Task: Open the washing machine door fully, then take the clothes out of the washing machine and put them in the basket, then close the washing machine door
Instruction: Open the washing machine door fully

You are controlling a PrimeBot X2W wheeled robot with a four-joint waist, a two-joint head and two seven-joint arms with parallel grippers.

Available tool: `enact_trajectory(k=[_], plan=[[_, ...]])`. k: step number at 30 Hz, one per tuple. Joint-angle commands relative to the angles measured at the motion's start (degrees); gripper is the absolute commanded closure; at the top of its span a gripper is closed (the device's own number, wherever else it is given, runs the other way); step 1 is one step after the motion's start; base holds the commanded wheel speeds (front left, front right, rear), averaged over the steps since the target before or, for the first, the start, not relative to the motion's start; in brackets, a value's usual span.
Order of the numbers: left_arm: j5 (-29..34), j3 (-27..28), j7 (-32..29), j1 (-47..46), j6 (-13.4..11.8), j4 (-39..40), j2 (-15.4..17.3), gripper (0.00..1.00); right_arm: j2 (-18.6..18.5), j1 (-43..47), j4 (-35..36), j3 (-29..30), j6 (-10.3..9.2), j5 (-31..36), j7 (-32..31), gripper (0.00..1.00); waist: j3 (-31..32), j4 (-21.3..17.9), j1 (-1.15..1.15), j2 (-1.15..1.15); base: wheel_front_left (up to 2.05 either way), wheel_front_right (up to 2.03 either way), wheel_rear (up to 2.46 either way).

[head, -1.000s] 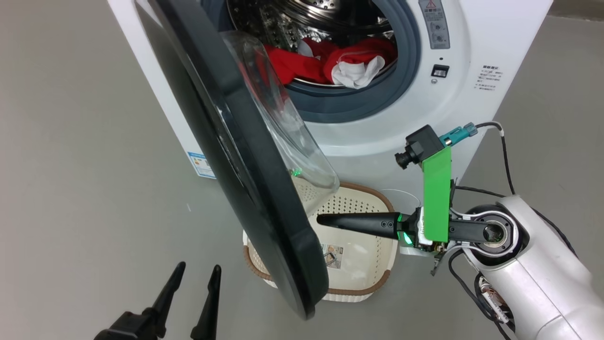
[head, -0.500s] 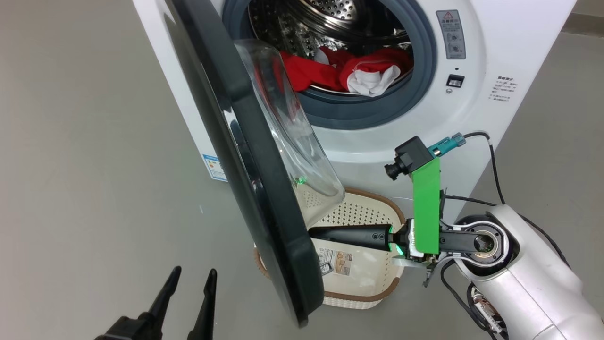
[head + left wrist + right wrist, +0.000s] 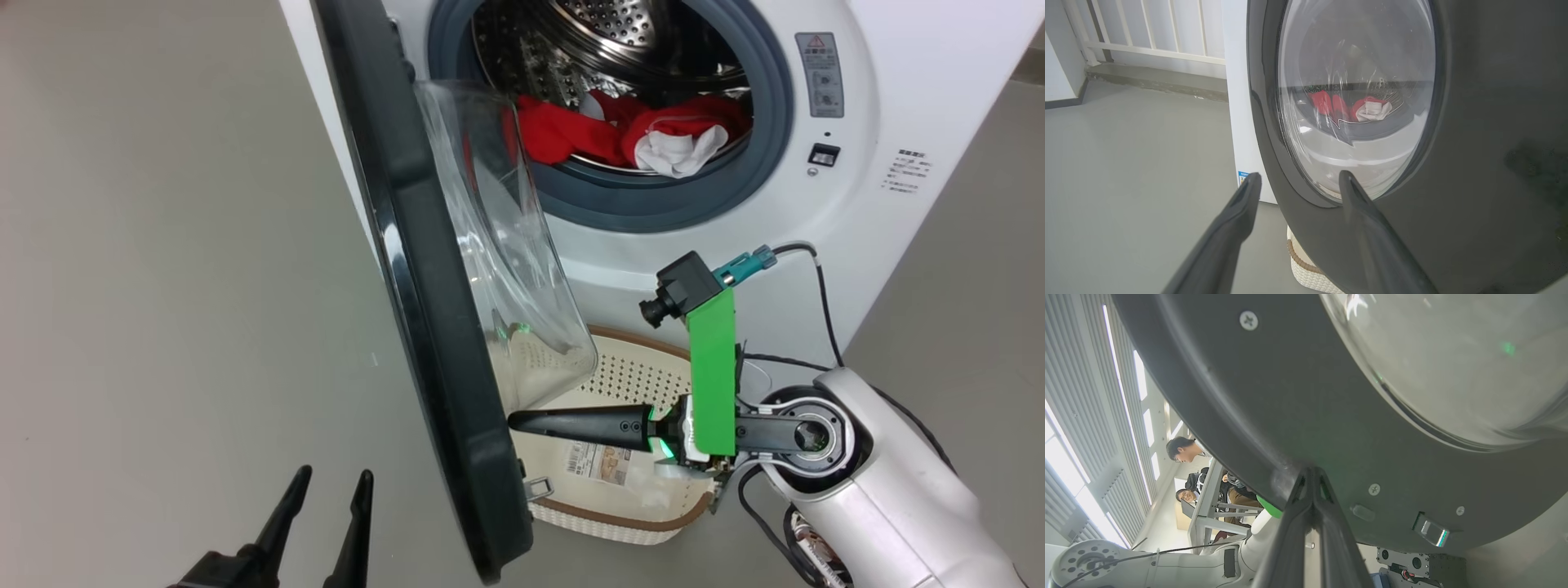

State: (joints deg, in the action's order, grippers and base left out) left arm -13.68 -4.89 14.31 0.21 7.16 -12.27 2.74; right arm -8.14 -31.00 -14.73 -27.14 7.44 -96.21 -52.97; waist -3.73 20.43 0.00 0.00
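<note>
Grey floor (image 3: 163,245) flanked the washing machine door (image 3: 445,384); right jaws, together, pressed it open; left jaws apart.

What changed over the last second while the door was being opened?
The right gripper, shut, moved toward the robot's left with its tip against the inner rim of the door, swinging it wider open. The view shifted too. The left gripper stayed open and low, the clothes stayed in the drum, and the basket stayed empty on the floor.
</note>
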Motion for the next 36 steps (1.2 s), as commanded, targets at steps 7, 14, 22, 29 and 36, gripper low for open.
enact_trajectory(k=[7, 14, 22, 29, 36], plan=[[0.6, 2.8, 0.7, 0.3, 0.3, 1.5, 0.2, 0.00, 2.5, 1.1, 1.3, -1.0, 0.05, 1.0, 0.3, 1.00, 1.1, 3.1, 0.00, 0.00, 0.00, 0.00, 0.00], [0.5, 3.1, 0.7, 0.6, 0.3, 1.5, 0.1, 0.00, 3.2, 1.1, 1.0, -0.9, 0.05, 2.0, 1.1, 1.00, 1.5, 5.3, 0.00, 0.00, 0.00, 0.00, 0.00], [0.1, 3.3, 0.7, 0.7, 0.3, 1.7, 0.1, 0.00, 3.9, 0.7, 0.5, -0.9, 0.05, 3.4, 2.4, 1.00, 1.5, 7.6, 0.00, 0.00, 0.00, 0.00, 0.00], [-0.3, 3.5, 0.7, 0.8, 0.3, 1.8, 0.1, 0.00, 4.5, 0.3, 0.1, -1.1, 0.05, 3.8, 3.5, 1.00, 1.4, 8.9, 0.00, 0.00, 0.00, 0.00, 0.00], [-0.7, 4.1, 0.7, 0.6, 0.3, 2.2, 0.1, 0.00, 4.9, -0.6, -0.3, -2.3, 0.05, 3.9, 4.1, 1.00, 0.9, 9.2, 0.00, 0.00, 0.00, 0.00, 0.00]])
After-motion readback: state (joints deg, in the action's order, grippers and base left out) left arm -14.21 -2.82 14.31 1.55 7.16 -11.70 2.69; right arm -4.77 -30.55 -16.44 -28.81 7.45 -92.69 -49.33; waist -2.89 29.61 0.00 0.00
